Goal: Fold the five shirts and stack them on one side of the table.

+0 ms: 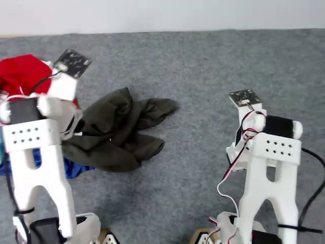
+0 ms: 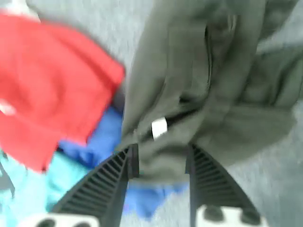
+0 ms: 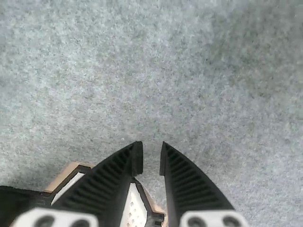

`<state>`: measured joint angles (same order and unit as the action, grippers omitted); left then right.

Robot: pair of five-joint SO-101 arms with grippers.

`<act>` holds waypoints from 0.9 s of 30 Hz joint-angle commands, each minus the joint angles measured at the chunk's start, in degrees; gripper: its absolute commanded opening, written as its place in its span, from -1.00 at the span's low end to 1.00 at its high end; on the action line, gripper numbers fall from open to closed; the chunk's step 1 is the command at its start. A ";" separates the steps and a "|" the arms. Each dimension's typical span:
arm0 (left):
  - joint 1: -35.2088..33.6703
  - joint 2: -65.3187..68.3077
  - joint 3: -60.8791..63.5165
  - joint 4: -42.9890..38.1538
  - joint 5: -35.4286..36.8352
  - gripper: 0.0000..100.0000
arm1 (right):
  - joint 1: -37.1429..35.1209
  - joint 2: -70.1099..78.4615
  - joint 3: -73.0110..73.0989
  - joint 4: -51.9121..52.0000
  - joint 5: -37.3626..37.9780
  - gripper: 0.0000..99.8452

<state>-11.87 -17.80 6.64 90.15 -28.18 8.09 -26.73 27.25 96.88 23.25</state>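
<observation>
A dark olive shirt [image 1: 122, 127] lies crumpled left of the table's middle. In the left wrist view its hem, with a small white tag [image 2: 159, 127], lies below my left gripper [image 2: 161, 158], which is opening above the olive shirt [image 2: 208, 80]. Beside it is a heap with a red shirt [image 1: 20, 73] [image 2: 52, 90], a blue shirt [image 1: 76, 170] [image 2: 102, 142] and a teal shirt [image 2: 28, 184]. The left arm [image 1: 35, 132] stands over that heap. My right gripper [image 3: 150, 151] hangs shut above bare table, holding nothing, at the right arm [image 1: 266, 142].
The grey felt-like table [image 1: 213, 66] stretches bare across the middle, the back and the right side. A tan and white part of the arm's base [image 3: 71, 172] shows under the right gripper. A pale wall runs along the far edge.
</observation>
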 commanded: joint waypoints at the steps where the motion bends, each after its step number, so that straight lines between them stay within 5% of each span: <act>1: 5.36 4.04 -0.75 -6.59 3.34 -0.65 | -0.40 0.22 -2.55 0.13 -2.81 -0.85; 8: 11.25 21.80 -10.77 -8.35 7.56 -0.65 | -0.22 0.31 -2.46 0.84 -3.34 -0.85; 27: 10.99 53.89 -37.93 -3.87 7.56 -0.66 | -0.13 -0.22 2.99 0.75 -3.43 -0.85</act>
<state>-0.88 35.91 -28.44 85.49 -20.88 8.18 -26.46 29.98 97.14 20.44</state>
